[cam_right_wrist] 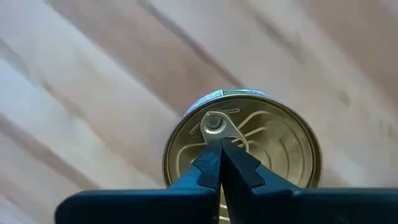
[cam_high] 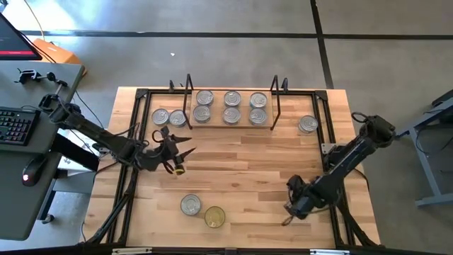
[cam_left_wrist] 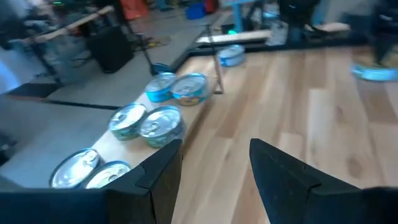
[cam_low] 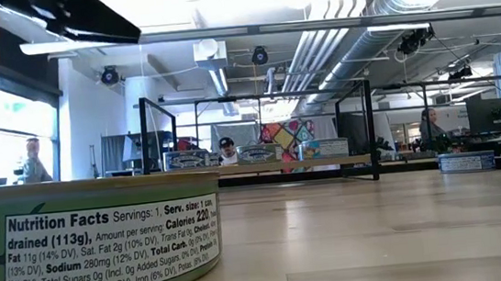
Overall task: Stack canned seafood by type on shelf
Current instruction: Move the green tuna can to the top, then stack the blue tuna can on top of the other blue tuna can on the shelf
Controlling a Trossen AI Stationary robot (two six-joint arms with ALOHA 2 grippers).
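The shelf (cam_high: 231, 125) is a light-wood board with black wire frames at both ends, at the table's far middle; several silver-lidded tins (cam_high: 231, 106) lie on it in two rows. Two tins (cam_high: 168, 117) lie left of it and one (cam_high: 308, 125) right of it. A silver tin (cam_high: 190, 205) and a gold tin (cam_high: 214, 217) lie near the front edge. My left gripper (cam_high: 182, 157) (cam_left_wrist: 214, 146) is open and empty, above the table left of centre. My right gripper (cam_high: 289, 212) (cam_right_wrist: 217, 146) is shut at the front right, its tips over a gold lid (cam_right_wrist: 280, 155). My right gripper's shut fingertips (cam_right_wrist: 208, 163) stand over the gold lid, right beside its pull tab (cam_right_wrist: 214, 124), coming from above. I cannot tell whether they touch the lid. The tin lies flat on the table.
In the low view a tin with a green nutrition label (cam_low: 94, 243) stands close at the front left. Bare wood lies between the shelf and the front tins. A desk with a keyboard (cam_high: 14, 124) and mouse stands left of the table. People show in the room behind.
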